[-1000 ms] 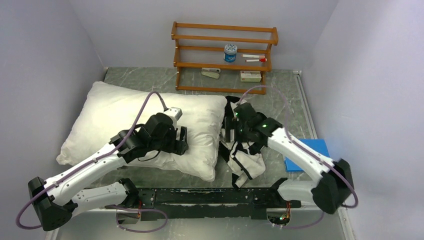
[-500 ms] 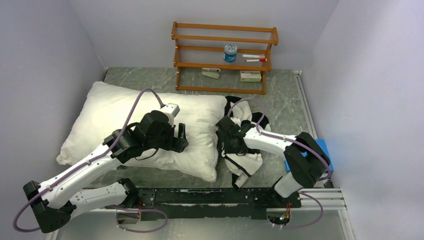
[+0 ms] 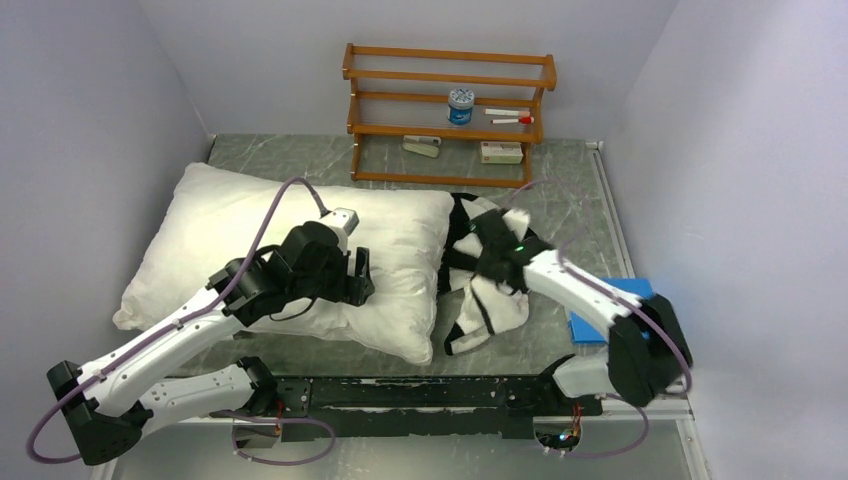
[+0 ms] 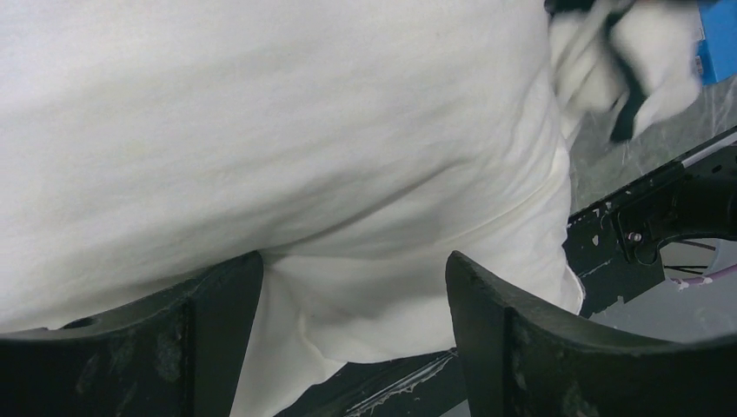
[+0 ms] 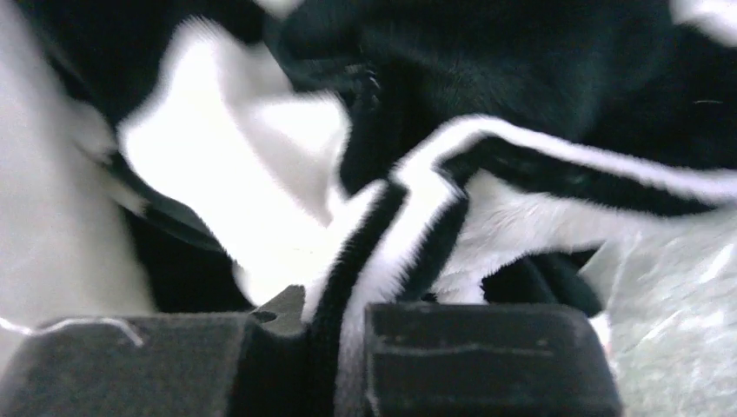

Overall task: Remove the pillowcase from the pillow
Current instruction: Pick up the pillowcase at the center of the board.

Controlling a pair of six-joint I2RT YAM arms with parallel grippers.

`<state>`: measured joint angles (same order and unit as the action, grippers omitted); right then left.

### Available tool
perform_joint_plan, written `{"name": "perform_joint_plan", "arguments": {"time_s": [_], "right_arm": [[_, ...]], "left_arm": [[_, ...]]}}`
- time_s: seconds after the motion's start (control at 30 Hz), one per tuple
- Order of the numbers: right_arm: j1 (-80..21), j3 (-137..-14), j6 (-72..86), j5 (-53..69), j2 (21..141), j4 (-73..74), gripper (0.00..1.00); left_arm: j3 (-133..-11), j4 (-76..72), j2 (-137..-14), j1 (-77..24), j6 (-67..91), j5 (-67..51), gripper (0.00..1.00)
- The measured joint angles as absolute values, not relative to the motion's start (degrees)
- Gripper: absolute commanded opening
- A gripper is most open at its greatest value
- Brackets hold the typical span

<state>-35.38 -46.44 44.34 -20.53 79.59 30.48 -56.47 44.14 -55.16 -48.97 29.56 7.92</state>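
The left fingers (image 3: pixel 357 272) stand wide apart, set down against the near right part of the pillow (image 3: pixel 250 220). They grip nothing, and white cloth and the counter's dark edge show in the gap between them. The pillow lies bare and wrinkled across the left half of the counter (image 3: pixel 570 190), its long side running left to right.

Just right of it, the right fingers (image 5: pixel 374 347) are drawn narrow, pinching a black-and-white striped edge of the pillowcase (image 3: pixel 497 300) between them. The pillowcase is a crumpled checkered heap on the counter, touching the pillow's right end — whether any fold is tucked under that end cannot be told. The right arm reaches over the heap from the near right corner.

Further right, near the counter's edge, a flat blue pad (image 3: pixel 625 295) lies partly hidden behind that arm.

At the back stands a wooden rack (image 3: pixel 450 77) — a pale-lidded blue jar (image 3: pixel 460 105) sits on one of its shelves, among a few small things too small to name.
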Motion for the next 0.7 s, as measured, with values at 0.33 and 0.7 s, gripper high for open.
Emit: {"name": "perform_joint_plan", "arguments": {"time_s": [0.33,0.7], "right_arm": [[-13.10,-88.51,33.45,-21.41,68.90,36.75,0.01],[-10.50,-119.17,27.07,-13.80,84.14,44.58,0.03]], "left_arm": [[-56.38,44.62,-53.25,-48.95,30.48,8.64,0.81],[-56.38,44.60,-54.15,-48.95,30.46,8.25,0.81]]}}
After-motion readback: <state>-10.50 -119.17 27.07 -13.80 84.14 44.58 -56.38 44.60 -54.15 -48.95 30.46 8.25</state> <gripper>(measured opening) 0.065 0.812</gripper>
